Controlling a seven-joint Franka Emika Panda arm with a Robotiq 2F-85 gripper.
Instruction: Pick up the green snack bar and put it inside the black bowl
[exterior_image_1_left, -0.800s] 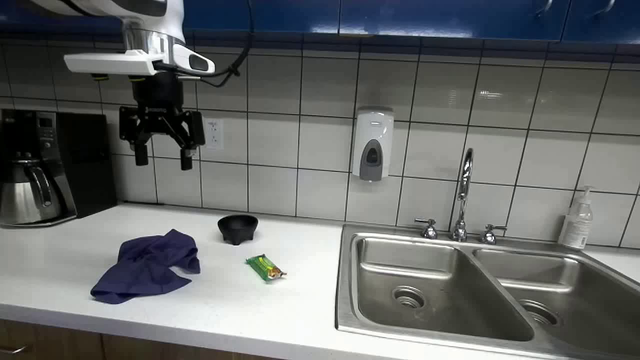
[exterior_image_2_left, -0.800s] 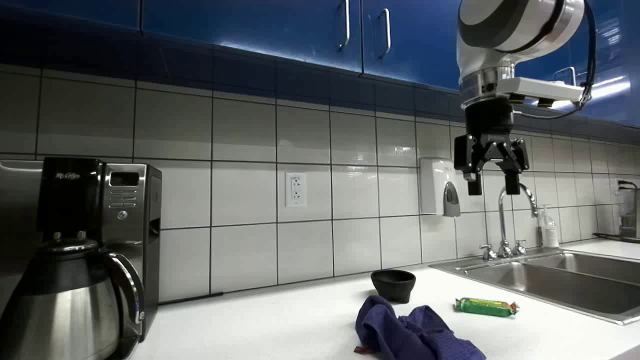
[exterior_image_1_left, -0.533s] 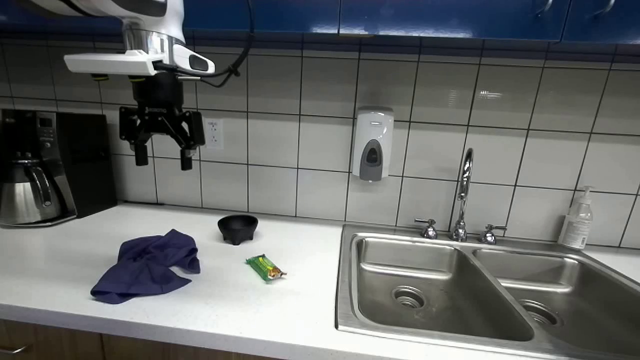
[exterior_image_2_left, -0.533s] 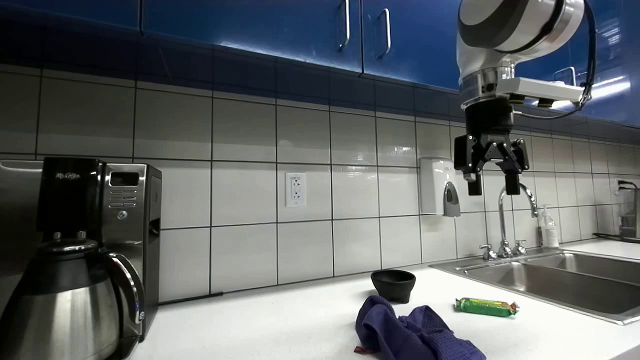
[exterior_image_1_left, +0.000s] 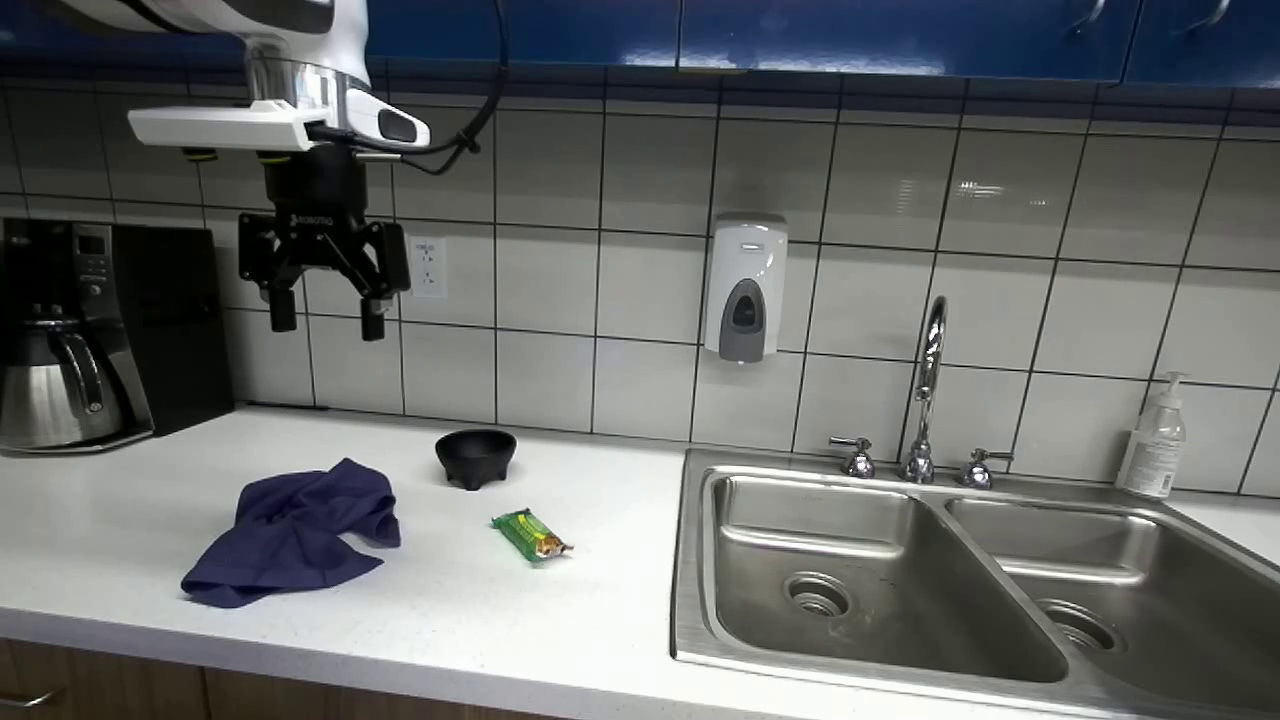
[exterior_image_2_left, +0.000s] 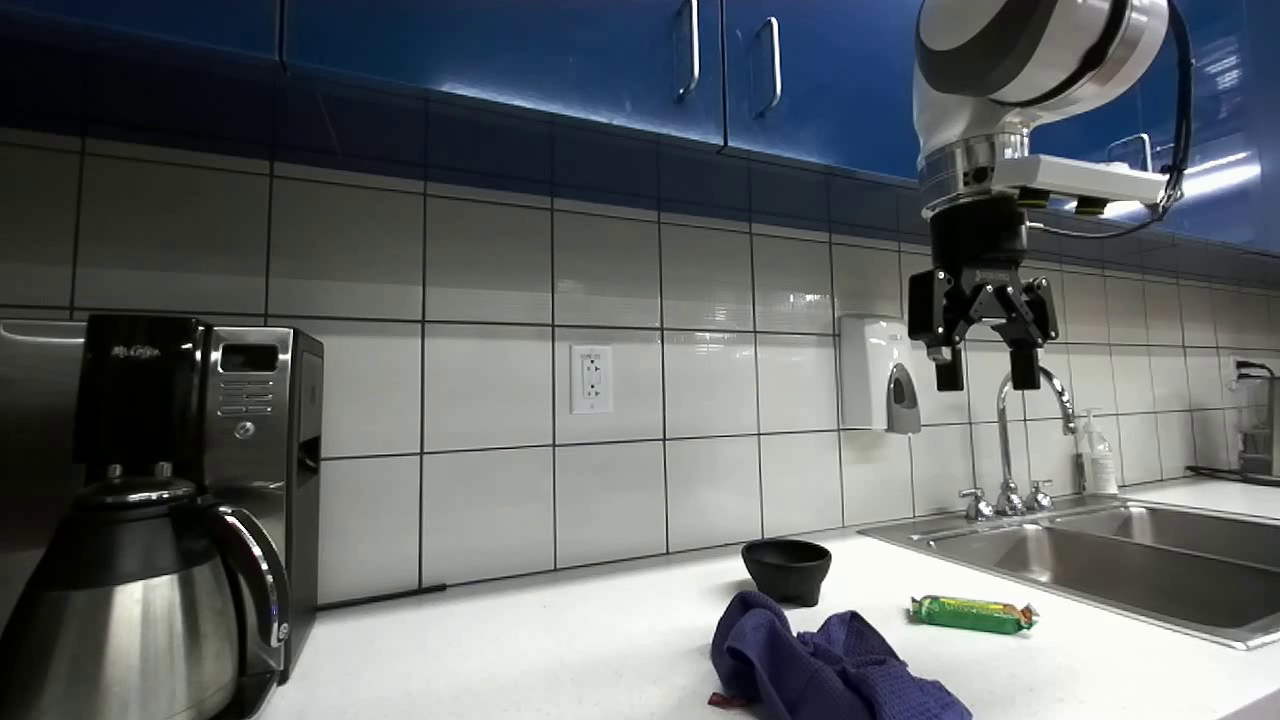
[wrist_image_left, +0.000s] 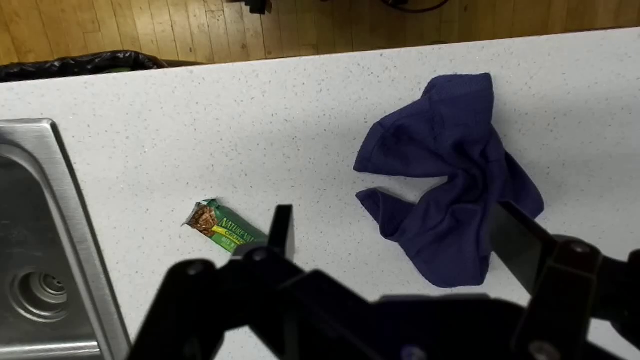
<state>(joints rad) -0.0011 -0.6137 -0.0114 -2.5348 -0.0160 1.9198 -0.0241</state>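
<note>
The surface (wrist_image_left: 175, 130) is carrying the job, and the approach is seemingly the step in hand, the pick not yet beginning. Above it, the arm (exterior_image_2_left: 965, 115) is hanging into both exterior views from the top, its wrist pointing straight down. Below, a crumpled purple cloth (exterior_image_1_left: 295, 540) is lying. The tool (exterior_image_1_left: 328, 322) is hovering high over the surface, its jaws standing wide apart and gripping nothing. The black bowl (exterior_image_2_left: 787, 582) is standing upright near the cloth. The green snack bar (exterior_image_1_left: 530, 536) is lying flat near the bowl, outside it; in the wrist view it is slanting beside the gap between the jaws, partly hidden by the tool. The next move is probably calling for a sideways shift, a wrist turn and a descent.
</note>
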